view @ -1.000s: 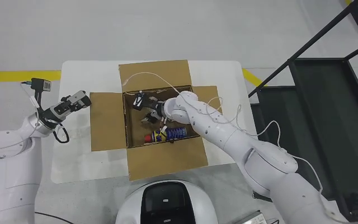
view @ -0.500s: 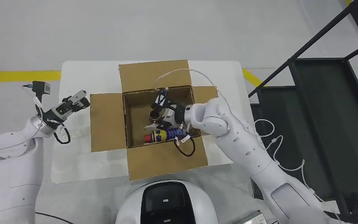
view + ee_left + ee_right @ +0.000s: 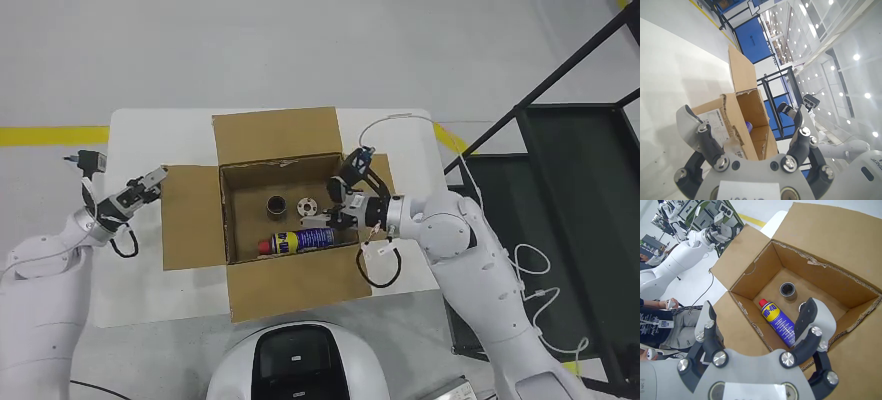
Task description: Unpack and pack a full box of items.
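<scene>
Right gripper parted, empty, spray can and metal cylinder below it inside cardboard box; left gripper parted, empty, same box just ahead.

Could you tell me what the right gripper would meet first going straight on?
Most likely the far end wall of the box or its flap, though depth is unclear.

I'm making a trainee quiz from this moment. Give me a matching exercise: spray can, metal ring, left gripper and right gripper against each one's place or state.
Things:
1. spray can
2. metal ring
3. left gripper
4. right gripper

Places or states:
A. upright on the box floor
B. open, clear of the box, beside a flap
C. lying on its side in the box
D. open, over the box's wall

Pairs: 1-C, 2-A, 3-B, 4-D
</scene>
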